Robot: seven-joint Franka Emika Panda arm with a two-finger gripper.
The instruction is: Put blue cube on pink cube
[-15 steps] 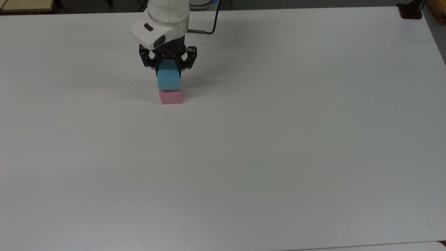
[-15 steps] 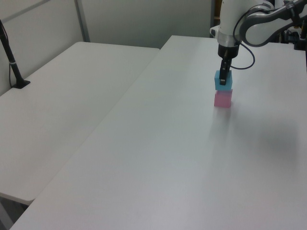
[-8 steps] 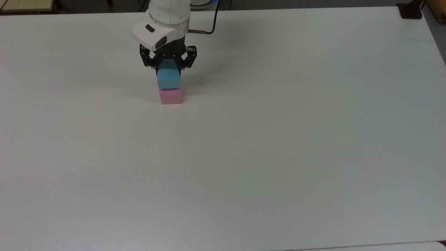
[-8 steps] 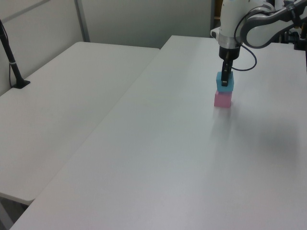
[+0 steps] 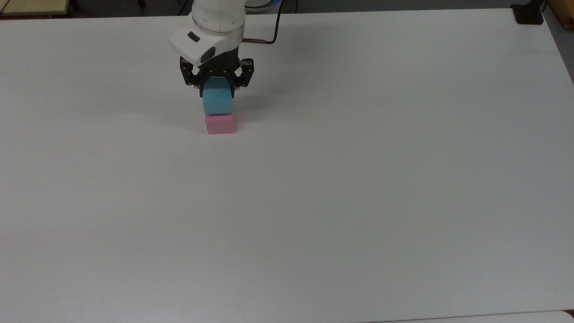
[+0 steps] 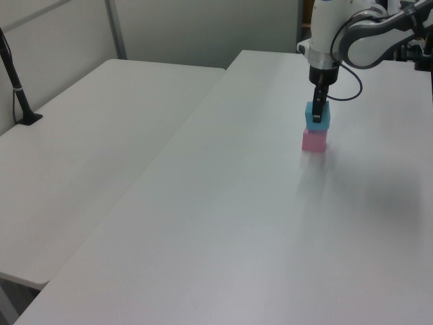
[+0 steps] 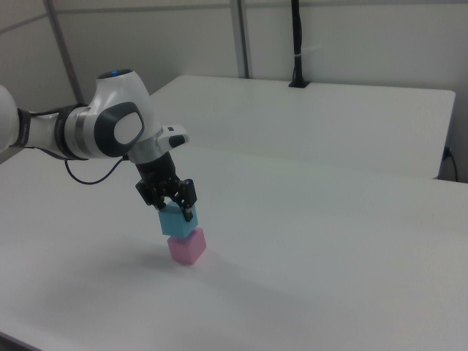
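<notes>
The blue cube (image 5: 217,102) sits on top of the pink cube (image 5: 220,124) at the far left-centre of the white table (image 5: 336,179) in the top view, with no gap showing between them. My gripper (image 5: 217,89) points straight down, opening around the blue cube with one finger at each side. In the left view the blue cube (image 6: 316,118) stands on the pink cube (image 6: 314,141) under the gripper (image 6: 316,112). From the right view, the blue cube (image 7: 178,220) sits slightly askew on the pink cube (image 7: 186,247), between the gripper's fingers.
A black cable (image 5: 274,31) trails from the arm's wrist. A black clamp base (image 5: 528,15) sits at the table's far right corner in the top view. A second white table (image 6: 88,149) with a black post (image 6: 17,88) adjoins on the left view's left.
The blue cube has come down a little: the dark gap between it and the pink cube is gone. The gripper has stayed on the cube.
</notes>
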